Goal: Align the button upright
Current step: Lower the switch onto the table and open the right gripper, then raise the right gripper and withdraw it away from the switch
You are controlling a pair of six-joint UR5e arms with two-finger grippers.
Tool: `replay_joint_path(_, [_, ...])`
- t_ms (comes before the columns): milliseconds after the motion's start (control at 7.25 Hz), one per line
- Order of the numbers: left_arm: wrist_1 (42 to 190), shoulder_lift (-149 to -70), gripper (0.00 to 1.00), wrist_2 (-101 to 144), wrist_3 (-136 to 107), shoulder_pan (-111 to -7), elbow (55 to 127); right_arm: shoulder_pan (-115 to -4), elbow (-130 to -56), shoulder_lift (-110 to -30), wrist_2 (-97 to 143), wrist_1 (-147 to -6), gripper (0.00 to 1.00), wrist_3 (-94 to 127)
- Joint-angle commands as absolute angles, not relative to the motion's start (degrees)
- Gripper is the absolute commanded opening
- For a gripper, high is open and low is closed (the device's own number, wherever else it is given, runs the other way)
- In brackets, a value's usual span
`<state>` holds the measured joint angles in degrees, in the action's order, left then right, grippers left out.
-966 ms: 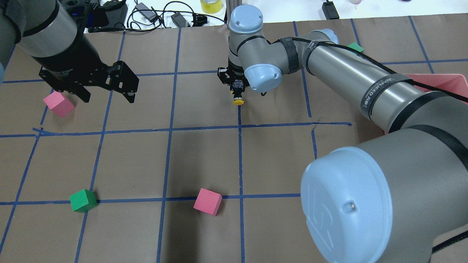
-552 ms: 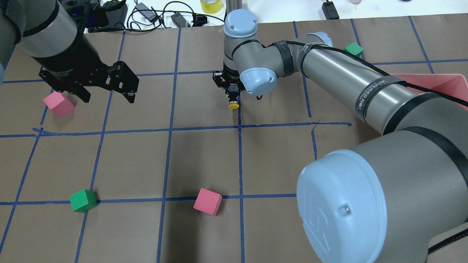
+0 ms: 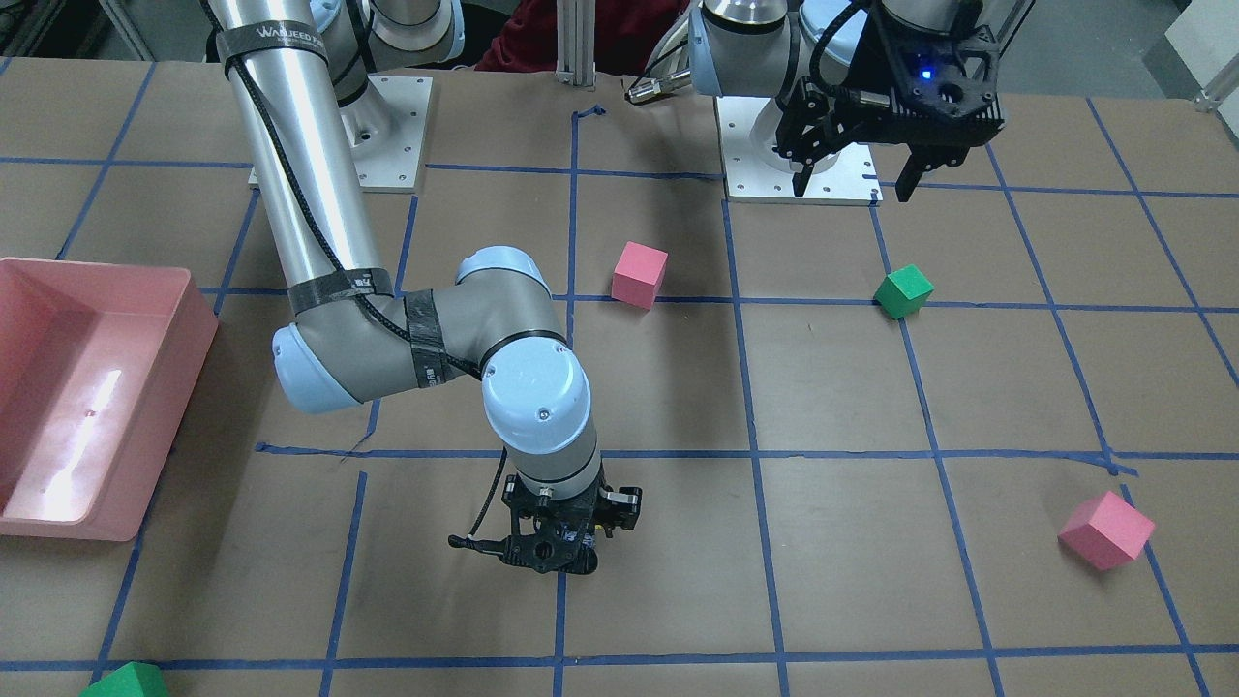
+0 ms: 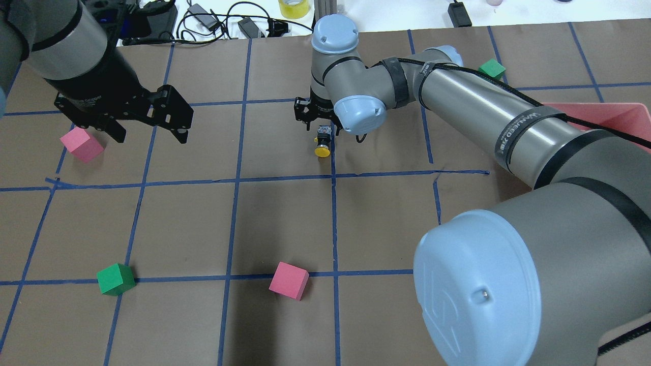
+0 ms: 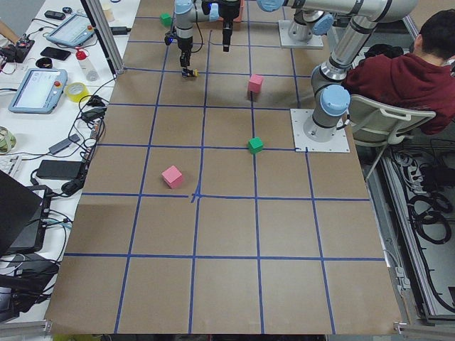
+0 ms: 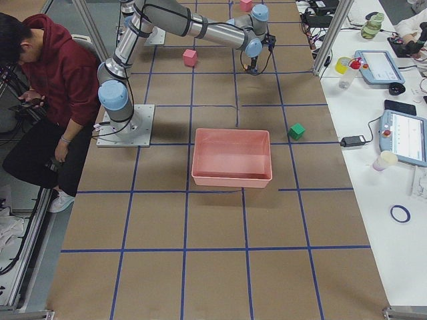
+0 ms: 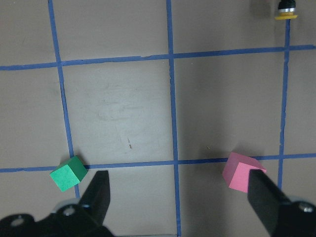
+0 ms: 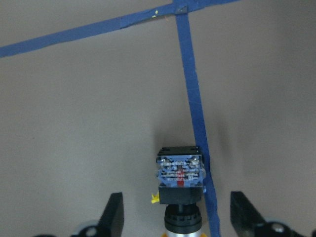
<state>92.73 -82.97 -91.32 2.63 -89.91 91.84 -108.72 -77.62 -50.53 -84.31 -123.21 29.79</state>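
The button (image 4: pixel 322 144) lies on its side on the brown table, on a blue tape line, its yellow cap pointing toward the robot and its blocky base away. My right gripper (image 4: pixel 316 116) hangs just above it, open. In the right wrist view the button (image 8: pixel 180 173) sits between the spread fingers (image 8: pixel 111 217) and touches neither. In the front view my right gripper (image 3: pixel 566 554) hides the button. My left gripper (image 4: pixel 151 135) is open and empty, high over the table's left side. Its wrist view shows the button (image 7: pixel 286 10) far off.
Pink cubes (image 4: pixel 81 144) (image 4: pixel 289 280) and green cubes (image 4: pixel 116 279) (image 4: pixel 492 67) lie scattered on the table. A pink bin (image 3: pixel 174 319) stands on the robot's right side. Cables and devices lie beyond the far edge (image 4: pixel 213 23).
My right gripper carried the button a little to the left, then opened. The button now rests on the table, free of the fingers. The left arm has not moved.
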Motion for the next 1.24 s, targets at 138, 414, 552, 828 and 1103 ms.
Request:
replay_joint_path(138, [92.7,-83.0,1.0,-91.2,2.6,-89.9,91.8,-107.7,-78.8,-57.3,-85.4,-118.6,1.0,24.6])
replay_joint_path(414, [92.7,-83.0,1.0,-91.2,2.5,-89.9,91.8,-102.9,-82.3,-64.4,-87.8,-116.6,1.0,16.5])
replay_joint_path(552, [92.7,-83.0,1.0,-91.2,2.5,-89.9,91.8,-99.2,-83.1,-70.5,-87.0,-109.1,1.0,16.0])
replay_joint_path(828, [92.7,-83.0,1.0,-91.2,2.5,-89.9,91.8,-92.1,-82.2,-79.2,-87.2,-96.5,1.0,10.3])
replay_joint_path(1103, [92.7,-83.0,1.0,-91.2,2.5,-89.9,91.8,-91.0,-82.5,-83.6,-87.6,-94.8,1.0,2.5])
